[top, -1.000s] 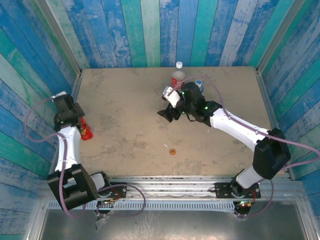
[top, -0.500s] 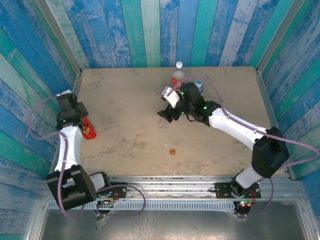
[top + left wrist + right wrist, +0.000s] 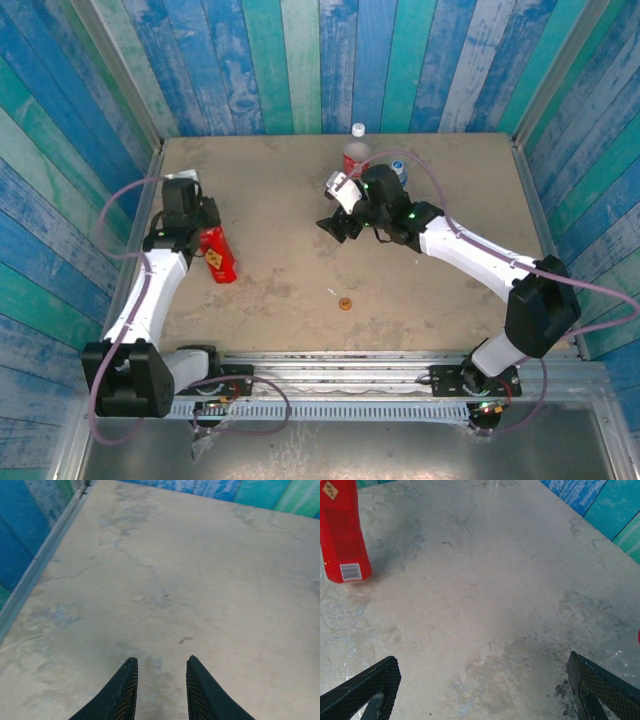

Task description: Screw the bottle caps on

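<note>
1. Top external view: a broad, stone-coloured bench [image 3: 260, 180], walled in by blue and green planks, carries nearly everything. Most of its surface is open, which leaves both arms room to work.
2. The white right arm [image 3: 470, 255] reaches across to the far middle of the bench. The right jaws are spread wide and hold nothing. They hang over bare bench just in front of the two clear bottles, and I judge this a waiting pose, ready to take a cap.
3. The white left arm [image 3: 150, 290] leans in from the left side. The left jaws are drawn closed, and from above they sit on the top of the slim red plastic bottle [image 3: 218, 256].
   - In the right wrist view this bottle [image 3: 340, 530] has its base clear of the bench.
   - In the left wrist view the fingertips [image 3: 127, 690] show only bench between them, so the grip seems to lie further back.
   - Holding it near the neck would steady it for capping.
4. The tall clear plastic bottle with a red label [image 3: 356, 158] stands at the far edge. A small round white plastic cap [image 3: 358, 129] sits on top; I cannot tell whether it is tight.
5. The shorter clear plastic bottle with a blue label [image 3: 398, 168] stands just beside it, partly behind the right arm. Its top is too small to read.
6. The tiny round orange plastic cap [image 3: 346, 303] lies loose near the front middle, well apart from the red bottle. It is probably that bottle's cap.
7. A thin white scrap [image 3: 332, 292] lies just beside the orange cap.
</note>
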`<action>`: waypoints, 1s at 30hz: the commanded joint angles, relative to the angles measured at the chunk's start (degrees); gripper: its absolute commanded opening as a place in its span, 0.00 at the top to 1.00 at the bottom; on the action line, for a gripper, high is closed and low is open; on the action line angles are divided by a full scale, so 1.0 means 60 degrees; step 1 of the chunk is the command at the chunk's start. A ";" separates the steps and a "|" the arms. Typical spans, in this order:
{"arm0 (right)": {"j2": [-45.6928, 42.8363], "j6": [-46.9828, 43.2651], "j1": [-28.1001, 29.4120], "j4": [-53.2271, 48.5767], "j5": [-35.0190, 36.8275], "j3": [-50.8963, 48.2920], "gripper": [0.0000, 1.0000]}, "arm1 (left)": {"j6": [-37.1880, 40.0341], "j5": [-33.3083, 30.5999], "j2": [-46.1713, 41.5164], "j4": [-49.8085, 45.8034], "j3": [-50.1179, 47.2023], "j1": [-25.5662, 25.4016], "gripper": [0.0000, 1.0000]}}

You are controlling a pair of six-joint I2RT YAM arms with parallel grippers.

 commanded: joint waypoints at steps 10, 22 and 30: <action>-0.0445 0.0227 -0.0004 -0.0505 0.0232 -0.0001 0.11 | -0.0085 -0.0198 -0.0530 0.3196 -0.0886 -0.2210 0.90; -0.1376 0.0333 -0.0184 -0.0714 0.0949 -0.0683 0.11 | 0.1577 0.0180 0.0312 0.5975 -0.1700 -0.5127 0.93; -0.1777 0.0579 -0.0187 -0.0894 0.1160 -0.0971 0.11 | 0.2529 0.2725 0.0924 0.6260 -0.1767 -0.5690 0.89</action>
